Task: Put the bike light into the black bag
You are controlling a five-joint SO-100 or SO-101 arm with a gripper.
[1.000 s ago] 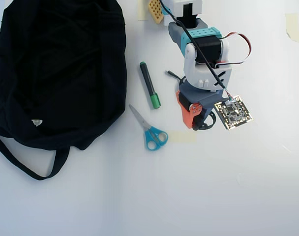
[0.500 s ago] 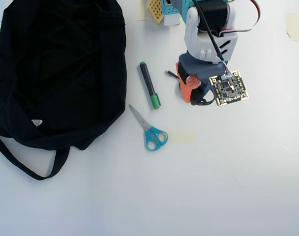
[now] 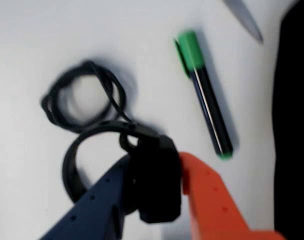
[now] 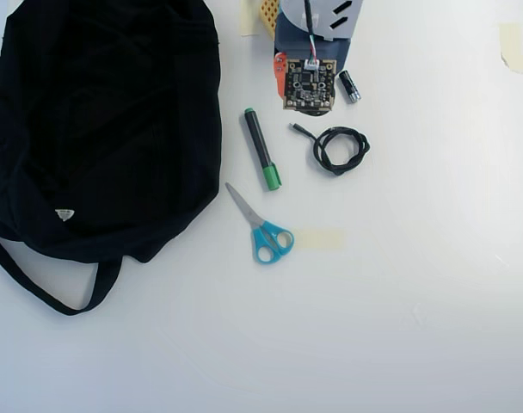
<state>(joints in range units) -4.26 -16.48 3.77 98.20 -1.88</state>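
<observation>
The claw [image 3: 162, 185] is gripping the light [image 3: 154, 185] in the wrist view: blue finger [image 3: 99, 200] on the left, orange finger [image 3: 212, 200] on the right, black body clamped btwn them, ring strap [image 3: 72, 160] sticking out to the left. The light is hanging above the white table [image 3: 52, 35], not touching it as far as the blurry shot is showing. Its red lens isn't showing from this angle.

Just past the strap, the coiled cable [image 3: 84, 95] is lying on the table. To the right, the green-capped marker [image 3: 207, 102] is lying at a slant, w/ a scissor blade tip [image 3: 244, 17] peeking in at the top edge. The bag [image 3: 294, 125] is filling the right edge of the wrist view.

In the overhead view the arm [image 4: 309, 52] is sitting at top center, its circuit board [image 4: 310, 88] covering most of the claw and light, w/ the orange finger peeking out at its left edge. The bag [image 4: 98, 129] is lying well left of the arm, taking up the upper left, strap [image 4: 38, 288] trailing toward the bottom, white label [image 4: 64, 214] near its lower edge. The marker [image 4: 261, 159] is lying btwn bag and cable [image 4: 339, 148]. Scissors [image 4: 261, 228] w/ blue handles are lying below the marker. A small black cylinder [image 4: 348, 86] is lying just right of the board. Tape bits [image 4: 510, 43] are stuck on the table.
</observation>
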